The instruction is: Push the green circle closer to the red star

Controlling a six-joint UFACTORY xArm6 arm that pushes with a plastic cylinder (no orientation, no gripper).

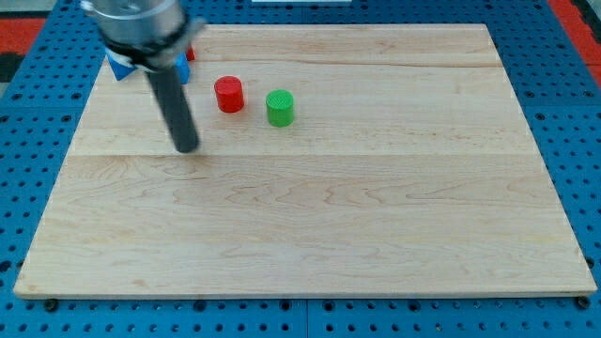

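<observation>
A green circle block stands on the wooden board in the upper middle of the view. A red circle block stands just left of it, apart by a small gap. My tip moves just over the board down and to the left of the red circle, well left of the green circle. A bit of a red block peeks out behind the rod near the top left; its shape is hidden. The rod touches neither circle.
A blue block sits at the board's top left, partly hidden by the arm; another blue bit shows right of the rod. The wooden board lies on a blue pegboard surface.
</observation>
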